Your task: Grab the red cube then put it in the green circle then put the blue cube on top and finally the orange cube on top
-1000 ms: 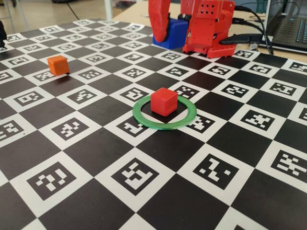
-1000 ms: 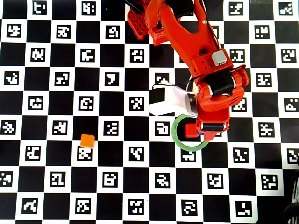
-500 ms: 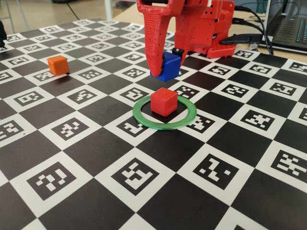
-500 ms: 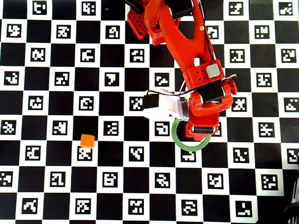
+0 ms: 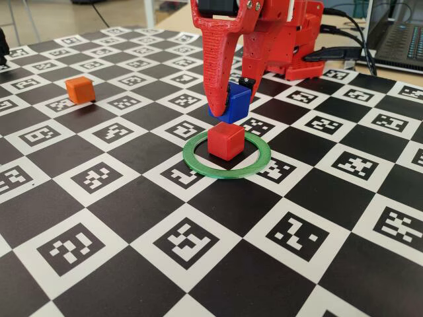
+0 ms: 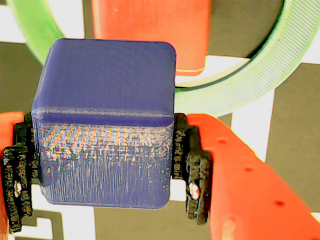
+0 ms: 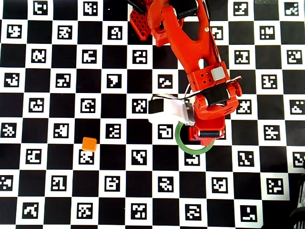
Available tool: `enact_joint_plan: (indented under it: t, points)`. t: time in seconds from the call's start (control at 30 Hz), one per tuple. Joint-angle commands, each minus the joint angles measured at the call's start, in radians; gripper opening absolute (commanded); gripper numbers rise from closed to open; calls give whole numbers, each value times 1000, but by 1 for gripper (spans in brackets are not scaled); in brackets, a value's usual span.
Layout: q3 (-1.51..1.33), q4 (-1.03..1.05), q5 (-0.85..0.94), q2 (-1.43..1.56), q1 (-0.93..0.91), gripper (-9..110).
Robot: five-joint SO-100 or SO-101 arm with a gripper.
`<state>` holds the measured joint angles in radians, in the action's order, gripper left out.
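Blue cube point(image 5: 232, 104) is clamped between the closed jaws of the pincer point(image 5: 223, 109), held just above and slightly behind the red cube point(image 5: 225, 141), not touching it. Red cube sits inside the green circle point(image 5: 257, 165) on the counter point(image 5: 132, 224); lowering requires slight forward alignment.

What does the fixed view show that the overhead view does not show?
Only the fixed view shows the blue cube held in the gripper just above the red cube. Only the overhead view shows the whole arm from above; it covers both cubes there. Both show the orange cube lying apart and the green circle.
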<state>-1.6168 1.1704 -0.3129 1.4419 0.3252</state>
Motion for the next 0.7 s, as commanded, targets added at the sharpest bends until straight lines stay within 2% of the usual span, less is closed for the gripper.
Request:
enact_joint_plan:
  t: [0.0, 0.67]
  points:
    - [0, -11, 15, 72, -5, 6]
    - [-52, -44, 29, 86, 2, 6]
